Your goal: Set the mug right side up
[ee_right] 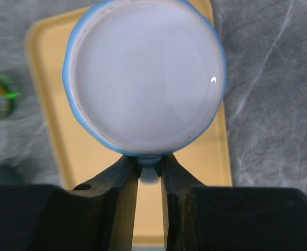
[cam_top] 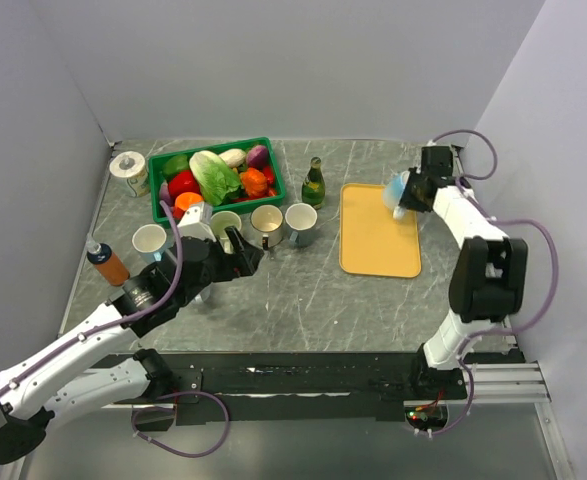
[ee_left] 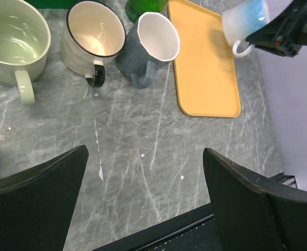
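Mug [ee_right: 143,73] pinched by its handle in right claw [ee_right: 149,163], up over yellow tray [cam_top: 373,245]. Left claw [ee_left: 145,157] wide open, left of tray. Turn slowly, hold tight, set down mouth up on tray.

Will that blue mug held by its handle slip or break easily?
Probably rigid and breakable: the mug looks like glazed ceramic, with a glint on it. Pinched only at the thin handle by the right pincer, it may swivel or slip. A drop onto the tray could chip it.
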Motion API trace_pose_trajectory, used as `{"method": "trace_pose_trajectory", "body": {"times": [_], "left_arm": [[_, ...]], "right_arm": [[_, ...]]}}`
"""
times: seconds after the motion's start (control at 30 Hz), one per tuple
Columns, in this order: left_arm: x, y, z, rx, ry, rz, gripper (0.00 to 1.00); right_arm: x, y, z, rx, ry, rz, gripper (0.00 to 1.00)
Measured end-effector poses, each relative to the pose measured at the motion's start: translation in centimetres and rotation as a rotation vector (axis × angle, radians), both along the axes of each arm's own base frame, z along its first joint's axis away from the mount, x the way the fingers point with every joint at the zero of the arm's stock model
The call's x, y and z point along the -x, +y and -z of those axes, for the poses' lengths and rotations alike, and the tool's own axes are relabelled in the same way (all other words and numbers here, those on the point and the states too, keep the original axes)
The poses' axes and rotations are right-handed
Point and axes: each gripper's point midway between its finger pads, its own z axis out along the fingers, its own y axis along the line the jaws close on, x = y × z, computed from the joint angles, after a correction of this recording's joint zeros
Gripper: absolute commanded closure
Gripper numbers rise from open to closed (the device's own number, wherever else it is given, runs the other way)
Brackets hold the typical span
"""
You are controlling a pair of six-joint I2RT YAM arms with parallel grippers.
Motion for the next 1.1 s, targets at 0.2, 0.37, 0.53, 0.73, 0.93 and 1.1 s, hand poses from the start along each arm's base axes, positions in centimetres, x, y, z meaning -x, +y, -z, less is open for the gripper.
{"method": "trace_pose_trajectory", "body": {"times": [0.2,0.37,0.53,0.73,0.93,1.1], "left_arm": [[0.2,-0.6,-0.6,0.031,-0.009,0.033,0.04],[0.6,-2.2,-1.7,0.097,-0.041,0.111,0.04],[1.4,-4.5,-4.1,0.199,-0.126,0.240,0.04],[1.9,-8.3,-6.6,0.301,-0.187,0.407,0.04],[1.9,-11.4,-6.2,0.355,-0.158,0.518,0.03],[2.5,-12.1,-8.4,0.443,-0.190,0.560,0.07]], "right_arm": [[3.3,3.1,-7.5,-0.189,-0.180,-0.036,1.00],[8.3,7.1,-12.8,-0.385,-0.331,-0.144,1.00],[13.2,10.7,-16.5,-0.554,-0.428,-0.269,1.00],[17.7,16.1,-19.5,-0.734,-0.512,-0.455,1.00],[21.9,21.8,-22.8,-0.864,-0.580,-0.688,1.00],[22.8,23.9,-25.0,-0.944,-0.645,-0.768,1.00]]}}
